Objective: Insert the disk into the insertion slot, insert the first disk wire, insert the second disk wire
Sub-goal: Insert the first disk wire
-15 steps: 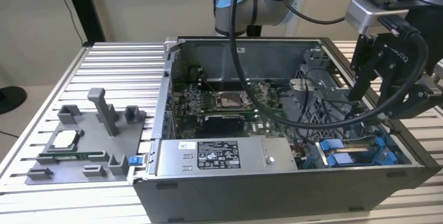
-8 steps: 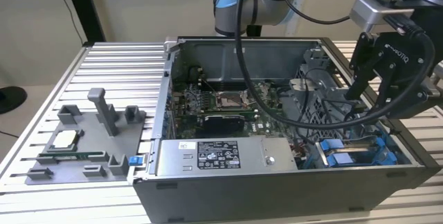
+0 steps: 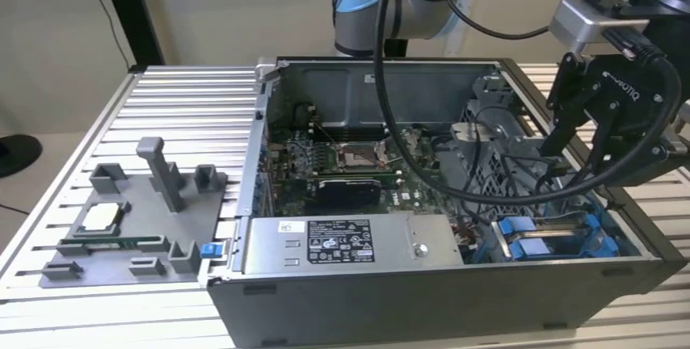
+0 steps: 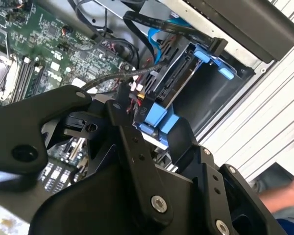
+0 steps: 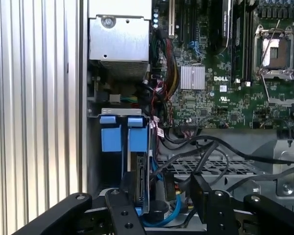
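Observation:
The disk (image 5: pixel 141 178) stands edge-on in its blue carrier (image 5: pixel 137 139), seated in the insertion slot (image 5: pixel 118 111) of the grey drive cage. In the exterior view the blue carrier (image 3: pixel 539 240) sits at the case's front right corner. My gripper (image 5: pixel 161 200) hangs just above the disk's connector end. Its black fingers (image 5: pixel 121 210) stand apart on either side of the disk, open with nothing clamped. A flat black wire with a loose connector (image 4: pixel 218 46) hangs over the carrier (image 4: pixel 159 117). A blue cable (image 5: pixel 171 213) curls beside the disk. In the exterior view my gripper (image 3: pixel 561 155) is over the cage.
The open computer case holds the labelled power-supply box (image 3: pixel 334 242) and the motherboard (image 3: pixel 356 163). Thick black cables (image 3: pixel 464 191) loop from the arm across the case. A grey fixture plate (image 3: pixel 119 228) lies on the ribbed table (image 3: pixel 183 107). A person's hand (image 4: pixel 284 196) is beside the case.

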Motion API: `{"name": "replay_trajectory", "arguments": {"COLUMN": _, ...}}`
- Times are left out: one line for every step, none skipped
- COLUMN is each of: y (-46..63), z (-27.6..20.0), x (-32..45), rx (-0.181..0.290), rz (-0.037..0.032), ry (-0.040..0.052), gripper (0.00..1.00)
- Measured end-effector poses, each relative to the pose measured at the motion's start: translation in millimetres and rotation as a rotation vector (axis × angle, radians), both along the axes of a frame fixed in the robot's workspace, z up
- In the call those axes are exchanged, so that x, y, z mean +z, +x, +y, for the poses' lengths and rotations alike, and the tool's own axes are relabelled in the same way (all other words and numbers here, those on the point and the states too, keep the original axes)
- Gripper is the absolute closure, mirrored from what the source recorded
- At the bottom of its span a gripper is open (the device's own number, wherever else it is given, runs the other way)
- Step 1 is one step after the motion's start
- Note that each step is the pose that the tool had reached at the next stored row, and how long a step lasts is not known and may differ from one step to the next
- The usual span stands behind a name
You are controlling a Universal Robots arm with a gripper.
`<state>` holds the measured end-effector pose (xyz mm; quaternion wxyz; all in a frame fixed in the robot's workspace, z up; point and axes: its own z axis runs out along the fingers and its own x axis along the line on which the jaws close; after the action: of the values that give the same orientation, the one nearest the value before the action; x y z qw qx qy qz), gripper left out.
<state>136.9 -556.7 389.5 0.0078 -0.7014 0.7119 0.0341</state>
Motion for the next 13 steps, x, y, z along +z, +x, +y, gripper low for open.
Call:
{"name": "replay_trajectory", "arguments": {"y": 0.0, "z": 0.0, "x": -0.3, "rx": 0.0, "rz": 0.0018, "ry": 0.0009, "gripper": 0.0}}
{"name": "replay_trajectory", "arguments": {"y": 0.0, "z": 0.0, "x": -0.5, "rx": 0.0, "rz": 0.0029, "ry": 0.0014, "gripper": 0.0}}
{"name": "replay_trajectory", "arguments": {"y": 0.0, "z": -0.1, "x": -0.7, "rx": 0.0, "rz": 0.0031, "ry": 0.0019, "gripper": 0.0}}
{"name": "replay_trajectory", "arguments": {"y": 0.1, "z": -0.1, "x": -0.9, "rx": 0.0, "rz": 0.0032, "ry": 0.0026, "gripper": 0.0}}
{"name": "replay_trajectory", "arguments": {"y": 0.1, "z": 0.0, "x": -1.0, "rx": 0.0, "rz": 0.0032, "ry": 0.0034, "gripper": 0.0}}
{"name": "replay_trajectory", "arguments": {"y": 0.1, "z": 0.0, "x": -1.0, "rx": 0.0, "rz": 0.0032, "ry": 0.0042, "gripper": 0.0}}
{"name": "replay_trajectory", "arguments": {"y": 0.2, "z": 0.0, "x": -1.1, "rx": 0.0, "rz": 0.0033, "ry": 0.0051, "gripper": 0.0}}
{"name": "replay_trajectory", "arguments": {"y": 0.3, "z": -0.1, "x": -0.9, "rx": 0.0, "rz": 0.0033, "ry": 0.0061, "gripper": 0.0}}
{"name": "replay_trajectory", "arguments": {"y": 0.4, "z": -0.1, "x": -0.8, "rx": -0.001, "rz": 0.0033, "ry": 0.0075, "gripper": 0.0}}
{"name": "replay_trajectory", "arguments": {"y": 0.4, "z": 0.0, "x": -0.5, "rx": -0.001, "rz": 0.0034, "ry": 0.0091, "gripper": 0.0}}
{"name": "replay_trajectory", "arguments": {"y": 0.5, "z": 0.0, "x": -0.1, "rx": -0.002, "rz": 0.0035, "ry": 0.011, "gripper": 0.0}}
{"name": "replay_trajectory", "arguments": {"y": 0.5, "z": 0.0, "x": 0.4, "rx": -0.003, "rz": 0.0035, "ry": 0.0135, "gripper": 0.0}}
{"name": "replay_trajectory", "arguments": {"y": 0.6, "z": -0.1, "x": 0.7, "rx": -0.004, "rz": 0.0035, "ry": 0.0164, "gripper": 0.0}}
